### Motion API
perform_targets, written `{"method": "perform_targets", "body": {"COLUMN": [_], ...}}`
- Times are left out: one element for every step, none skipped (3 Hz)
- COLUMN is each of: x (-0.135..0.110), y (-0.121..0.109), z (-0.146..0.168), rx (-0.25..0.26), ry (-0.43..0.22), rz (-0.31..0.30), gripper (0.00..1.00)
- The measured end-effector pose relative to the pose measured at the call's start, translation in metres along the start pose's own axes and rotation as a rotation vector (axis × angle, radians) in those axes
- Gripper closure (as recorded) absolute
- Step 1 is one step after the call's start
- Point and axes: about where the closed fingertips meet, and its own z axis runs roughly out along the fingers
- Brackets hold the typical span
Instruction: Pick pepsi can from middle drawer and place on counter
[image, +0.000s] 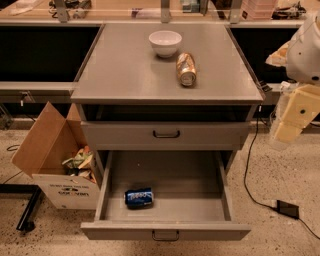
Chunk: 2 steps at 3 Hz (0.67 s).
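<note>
The pepsi can (139, 198), a small blue soda can with white lettering and silver ends, lies on its side in the middle drawer (175, 172). This wide, shallow grey metal drawer is pulled out, and the can rests on its plain floor near the front-left corner. Above it, a like grey drawer front with a dark curved handle (166, 134) sits pushed in.

The counter (120, 75), a broad matte grey cabinet top, carries an upright round white bowl (165, 42). A gold-tan can (186, 69) lies on its side just in front of the bowl, to its right.

On the floor left of the cabinet, an open brown cardboard box (45, 145) holds crumpled wrappers (79, 162).

The pale tan gripper (289, 127) hangs at the right edge, beside the cabinet and well apart from the pepsi can. Whether it is wide or narrow cannot be told.
</note>
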Motion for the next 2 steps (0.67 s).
{"method": "perform_targets", "body": {"x": [0.000, -0.006], "y": [0.000, 0.001], "z": [0.000, 0.032], "rx": [0.000, -0.038], "ry": [0.000, -0.018], "rz": [0.000, -0.028], "gripper": [0.00, 0.00]}}
